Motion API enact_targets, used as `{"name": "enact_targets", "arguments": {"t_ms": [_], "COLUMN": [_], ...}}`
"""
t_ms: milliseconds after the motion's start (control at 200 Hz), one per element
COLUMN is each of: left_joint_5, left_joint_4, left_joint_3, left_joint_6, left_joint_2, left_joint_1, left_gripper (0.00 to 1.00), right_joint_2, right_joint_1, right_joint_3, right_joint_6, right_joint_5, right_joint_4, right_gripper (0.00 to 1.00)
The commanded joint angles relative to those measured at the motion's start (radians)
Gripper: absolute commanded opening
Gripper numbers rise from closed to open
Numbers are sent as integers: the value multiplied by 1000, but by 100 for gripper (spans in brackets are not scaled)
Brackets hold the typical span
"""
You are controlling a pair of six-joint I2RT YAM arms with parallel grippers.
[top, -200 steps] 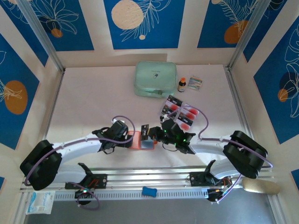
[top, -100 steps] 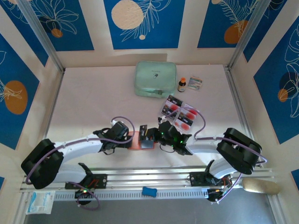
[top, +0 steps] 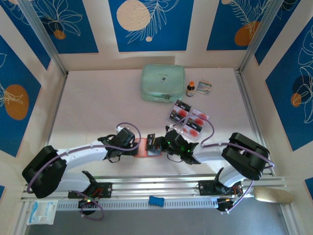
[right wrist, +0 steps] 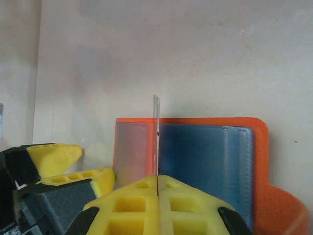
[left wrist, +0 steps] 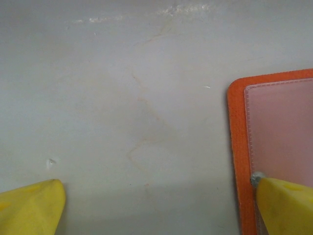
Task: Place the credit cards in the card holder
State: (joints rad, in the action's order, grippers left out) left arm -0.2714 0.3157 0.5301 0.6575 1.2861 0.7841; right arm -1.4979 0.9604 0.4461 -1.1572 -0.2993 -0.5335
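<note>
Grasping a credit card point(right wrist: 156, 137) upright, edge-on, in the clenched right claw point(right wrist: 158, 188) just above the open card holder point(right wrist: 259, 147) on the table point(left wrist: 98, 98); keeping the left claw point(left wrist: 156, 205) released, spread wide, one finger point(left wrist: 286, 205) over the card holder's orange edge; with more credit cards point(top: 190, 119) beyond the card holder, rightward

text: none can be read | mint-green case point(top: 163, 83): small mark is seen on lid, too small | bottle point(top: 190, 88), packet point(top: 205, 87) right of case: print is blurred

I count one orange square leather-like card holder point(top: 141, 147), one mint-green zip case point(top: 163, 83), beside that case one small brown bottle point(top: 190, 88) and one printed packet point(top: 205, 87), about four plastic credit cards point(top: 188, 117), one thin card point(right wrist: 156, 137) edge-on.
</note>
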Motion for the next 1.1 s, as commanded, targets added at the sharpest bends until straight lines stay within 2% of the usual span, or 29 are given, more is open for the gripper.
{"name": "enact_targets", "arguments": {"t_ms": [0, 565, 1095], "left_joint_5": [-21, -23, -25], "left_joint_4": [25, 23, 20], "left_joint_3": [-14, -21, -27], "left_joint_6": [14, 17, 18], "left_joint_2": [5, 2, -5], "left_joint_1": [14, 17, 19], "left_gripper": [100, 100, 100], "right_joint_2": [-17, -56, -69], "right_joint_1": [8, 12, 18], "right_joint_3": [-12, -21, -27], "right_joint_6": [-16, -42, -70], "right_joint_5": [-37, 9, 34], "right_joint_4": [-33, -101, -90], "right_gripper": [0, 0, 0]}}
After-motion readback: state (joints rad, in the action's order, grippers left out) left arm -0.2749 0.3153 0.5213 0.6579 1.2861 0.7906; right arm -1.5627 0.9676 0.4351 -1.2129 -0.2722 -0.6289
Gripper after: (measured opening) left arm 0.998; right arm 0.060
